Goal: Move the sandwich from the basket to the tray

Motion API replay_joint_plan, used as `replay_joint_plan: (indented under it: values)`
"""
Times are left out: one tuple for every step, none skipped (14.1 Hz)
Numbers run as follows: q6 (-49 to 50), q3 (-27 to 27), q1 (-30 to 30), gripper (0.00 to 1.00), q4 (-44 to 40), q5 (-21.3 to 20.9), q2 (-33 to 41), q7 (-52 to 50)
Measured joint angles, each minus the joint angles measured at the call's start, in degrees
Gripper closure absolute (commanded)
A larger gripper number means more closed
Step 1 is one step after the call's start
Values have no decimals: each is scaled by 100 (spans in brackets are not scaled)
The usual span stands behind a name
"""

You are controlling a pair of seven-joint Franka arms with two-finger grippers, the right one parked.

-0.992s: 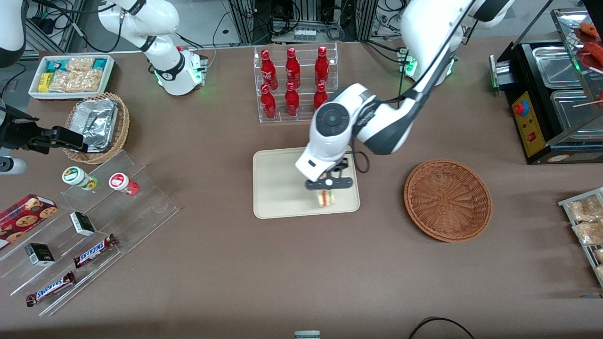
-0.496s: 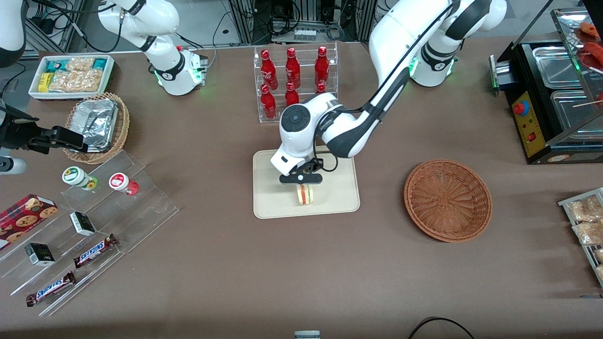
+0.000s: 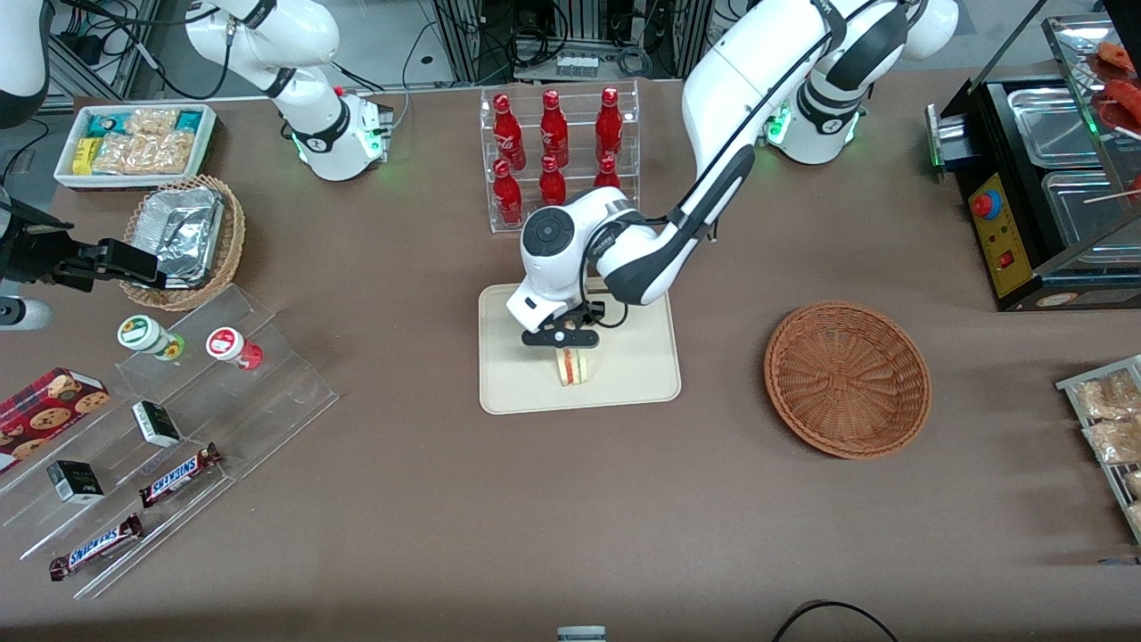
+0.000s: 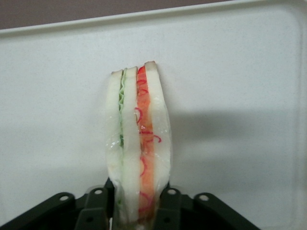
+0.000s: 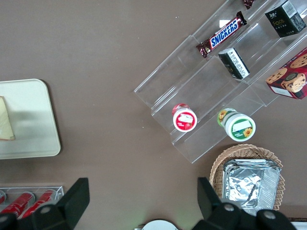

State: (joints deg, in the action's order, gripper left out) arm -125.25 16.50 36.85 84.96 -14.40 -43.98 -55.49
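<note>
Front view
Hand (image 3: 570,349): over the tray, fingers closed on the upper part of the sandwich, pointing down at it.
Sandwich (image 3: 575,366): standing on edge on the tray (image 3: 517,374), cut face with red and green stripes turned toward the front camera; it sits in the part of the tray nearer that camera.
Basket (image 3: 847,379): reddish-brown wicker, on the bench (image 3: 570,517) beside the tray, toward the working arm's end, well apart from the sandwich.
Bottle rack (image 3: 557,160): clear stand of red bottles, farther from the front camera than the tray.

Left wrist view
Sandwich (image 4: 139,143): upright wedge, pale bread slices with a green layer and a red-orange layer between them, clear wrap glinting on the sides.
Fingers (image 4: 168,208): black, pressed against both flat sides of the sandwich, gripping it narrowly.
Tray (image 4: 240,96): cream surface all around the sandwich, its raised rim and one rounded corner visible, brown bench past the rim.

Right wrist view
Tray (image 5: 33,134): two rounded corners show on the brown bench.
Sandwich (image 5: 5,122): a pale sliver at the picture's edge, on the tray.
</note>
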Motion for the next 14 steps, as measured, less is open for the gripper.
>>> replay_joint_plan:
  values:
    - [0, 0, 9, 0, -15, -1, 1, 0]
    - [0, -3, 9, 0, -45, -1, 3, -1]
    - [1, -13, 5, 0, -90, -1, 19, -2]
    - [6, -22, -3, 0, -143, -1, 53, -3]
    - [45, -29, -11, 0, -184, -1, 113, -5]
    - [149, -31, -19, 0, -218, 0, 199, -10]
    - [270, -35, -26, 0, -248, 2, 311, -39]
    - [405, -50, -55, 0, -287, 4, 453, -119]
    - [555, -58, -137, 0, -309, 9, 630, -184]
    - [729, -61, -255, 0, -319, 43, 822, -193]
    - [915, -63, -387, 0, -329, 117, 1025, -193]
    - [1085, -67, -519, 0, -335, 216, 1223, -192]
    - [1268, -70, -679, 0, -338, 359, 1428, -191]
    - [1468, -70, -862, 0, -339, 490, 1619, -123]
